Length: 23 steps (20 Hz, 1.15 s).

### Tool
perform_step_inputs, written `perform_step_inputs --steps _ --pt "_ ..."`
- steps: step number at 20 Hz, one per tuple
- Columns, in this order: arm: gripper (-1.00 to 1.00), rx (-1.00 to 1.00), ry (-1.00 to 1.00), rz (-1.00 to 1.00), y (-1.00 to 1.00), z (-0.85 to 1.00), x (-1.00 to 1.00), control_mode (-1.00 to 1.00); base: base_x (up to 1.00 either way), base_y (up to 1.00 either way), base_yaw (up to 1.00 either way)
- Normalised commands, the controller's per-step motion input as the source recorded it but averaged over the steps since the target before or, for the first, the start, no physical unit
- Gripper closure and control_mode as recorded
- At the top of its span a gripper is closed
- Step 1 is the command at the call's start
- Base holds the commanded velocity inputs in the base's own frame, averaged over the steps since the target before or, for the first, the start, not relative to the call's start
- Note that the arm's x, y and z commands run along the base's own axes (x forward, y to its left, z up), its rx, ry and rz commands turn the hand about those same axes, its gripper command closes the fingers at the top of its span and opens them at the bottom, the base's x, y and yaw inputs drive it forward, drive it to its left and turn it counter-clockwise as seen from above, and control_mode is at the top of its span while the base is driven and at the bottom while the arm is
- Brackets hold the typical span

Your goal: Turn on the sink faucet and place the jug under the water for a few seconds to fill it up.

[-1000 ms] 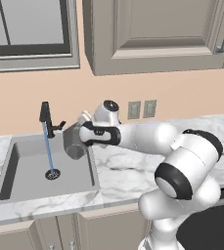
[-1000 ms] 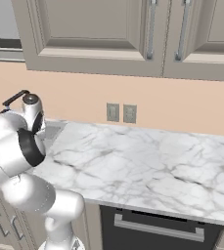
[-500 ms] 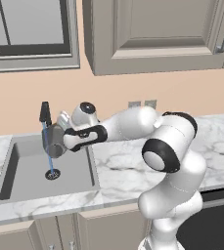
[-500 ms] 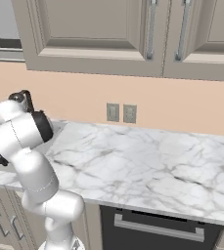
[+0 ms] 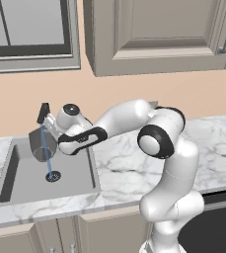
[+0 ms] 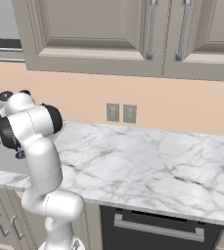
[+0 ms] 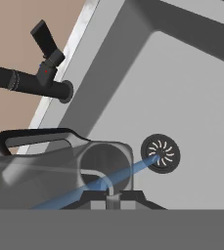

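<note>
Over sink (image 5: 16, 170), jug (image 5: 39, 145) now moved left into water (image 5: 47, 157), jaws pinching jug.

Sink (image 5: 16, 185) floor open around the drain (image 5: 53, 176). Jug (image 5: 39, 144) and faucet (image 5: 43, 113) obstruct the rear; water (image 5: 47, 155) crosses mid-basin. Counter (image 6: 147, 166) rightward unobstructed.

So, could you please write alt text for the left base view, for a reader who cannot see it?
A white robot arm holds a dark grey jug over the grey sink, its gripper closed on it. A thin blue stream of water falls from the black faucet past the jug to the round drain, in a white marble counter.
</note>
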Motion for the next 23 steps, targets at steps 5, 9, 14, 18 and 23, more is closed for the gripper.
perform_step_inputs --steps 5,9,14,18,23 --pt "1.00 0.02 0.00 0.00 -0.01 0.00 -0.03 -1.00 0.00 0.00 0.00" --pt "1.00 0.00 0.00 0.00 -0.03 0.00 -0.04 -1.00 0.00 0.00 0.00" --pt "1.00 0.00 0.00 0.00 -0.10 0.00 0.00 -1.00 0.00 0.00 0.00" --pt "1.00 0.03 0.00 0.01 -0.34 0.00 0.00 -1.00 0.00 0.00 0.00" --pt "1.00 0.02 0.00 0.01 -0.28 0.00 0.00 -1.00 0.00 0.00 0.00"
